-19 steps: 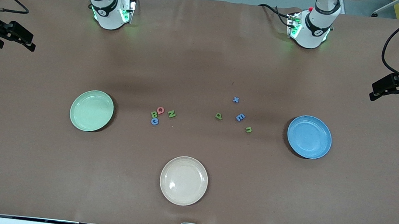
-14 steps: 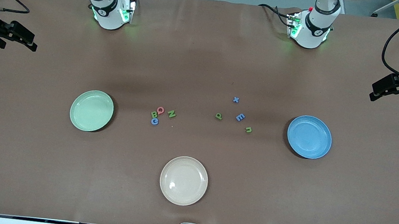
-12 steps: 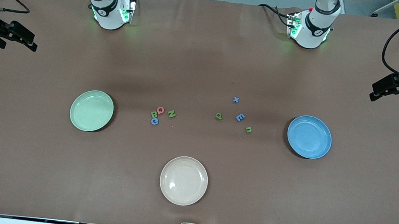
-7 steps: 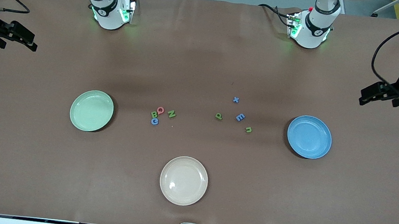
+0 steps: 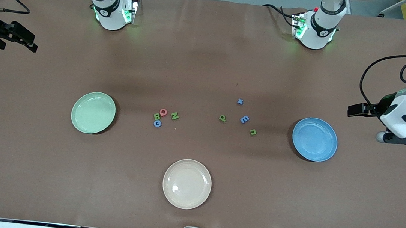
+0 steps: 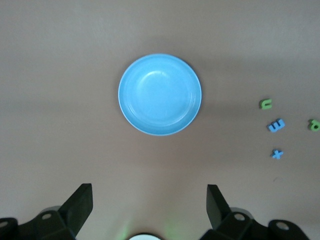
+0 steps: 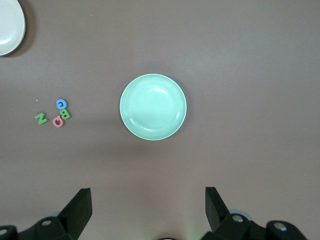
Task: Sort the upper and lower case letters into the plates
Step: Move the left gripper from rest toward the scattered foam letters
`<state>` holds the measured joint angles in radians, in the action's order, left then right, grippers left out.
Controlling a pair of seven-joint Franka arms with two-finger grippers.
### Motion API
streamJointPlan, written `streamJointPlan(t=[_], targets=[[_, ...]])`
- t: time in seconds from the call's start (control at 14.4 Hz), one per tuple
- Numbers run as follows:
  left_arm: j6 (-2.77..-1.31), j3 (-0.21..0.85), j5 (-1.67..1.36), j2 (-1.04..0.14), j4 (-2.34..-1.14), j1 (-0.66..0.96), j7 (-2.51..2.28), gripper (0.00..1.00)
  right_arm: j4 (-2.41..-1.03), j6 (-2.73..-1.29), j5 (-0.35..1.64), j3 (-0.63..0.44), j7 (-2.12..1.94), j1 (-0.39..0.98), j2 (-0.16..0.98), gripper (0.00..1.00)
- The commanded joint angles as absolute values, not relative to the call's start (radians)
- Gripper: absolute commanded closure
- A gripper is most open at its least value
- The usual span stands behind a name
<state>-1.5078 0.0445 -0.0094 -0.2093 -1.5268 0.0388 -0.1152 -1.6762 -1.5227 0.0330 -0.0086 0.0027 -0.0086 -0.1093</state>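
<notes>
Eight small letters lie mid-table in two groups. A green B [image 5: 156,116], red Q [image 5: 163,112], blue C [image 5: 157,123] and green N [image 5: 175,116] sit toward the mint green plate [image 5: 93,112]. A blue x [image 5: 240,101], green p [image 5: 222,118], blue E [image 5: 244,119] and green n [image 5: 253,132] sit toward the blue plate [image 5: 314,139]. Both plates are bare. My left gripper [image 5: 354,110] hangs open over the table at the left arm's end, with the blue plate [image 6: 160,95] in its wrist view. My right gripper [image 5: 25,40] waits open at the right arm's end, with the mint plate [image 7: 153,107] in its wrist view.
A cream-white plate [image 5: 187,183] lies nearer the front camera than the letters, midway between the two coloured plates. The arms' bases [image 5: 112,10] stand along the table's edge farthest from the front camera. A brown cloth [image 5: 208,65] covers the whole table.
My left arm has swung in from the table's end and its gripper now hangs closer to the blue plate. The right arm has barely moved. Letters and plates lie as before.
</notes>
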Motion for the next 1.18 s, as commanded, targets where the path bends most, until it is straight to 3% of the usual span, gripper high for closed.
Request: streamJointPlan(t=[0.0,0.28,0.83,0.97,1.11], targets=[[-1.493,0.095,-0.057,-0.215,-1.526,0.048,-0.127,0.00,-1.709,-1.536,0.009,-0.011,0.015,0.000,-0.140,0.00],[-1.613,0.188,-0.160,-0.227,-1.604,0.090,-0.417,0.00,-1.709,-1.535,0.008,-0.011,0.015,0.000,-0.140,0.00],[-2.216,0.403,-0.160,-0.193,-2.043,0.138,-0.672,0.00,-1.663,-1.519,0.006,-0.012,0.011,-0.002,-0.115,0.00],[-2.386,0.437,-0.160,-0.193,-2.161,0.141,-0.675,0.00,-1.652,-1.525,0.009,-0.012,0.017,-0.009,-0.034,0.00],[-2.445,0.445,-0.149,-0.221,-2.201,0.179,-0.698,0.00,-1.613,-1.543,0.028,-0.015,0.006,-0.014,0.070,0.00]])
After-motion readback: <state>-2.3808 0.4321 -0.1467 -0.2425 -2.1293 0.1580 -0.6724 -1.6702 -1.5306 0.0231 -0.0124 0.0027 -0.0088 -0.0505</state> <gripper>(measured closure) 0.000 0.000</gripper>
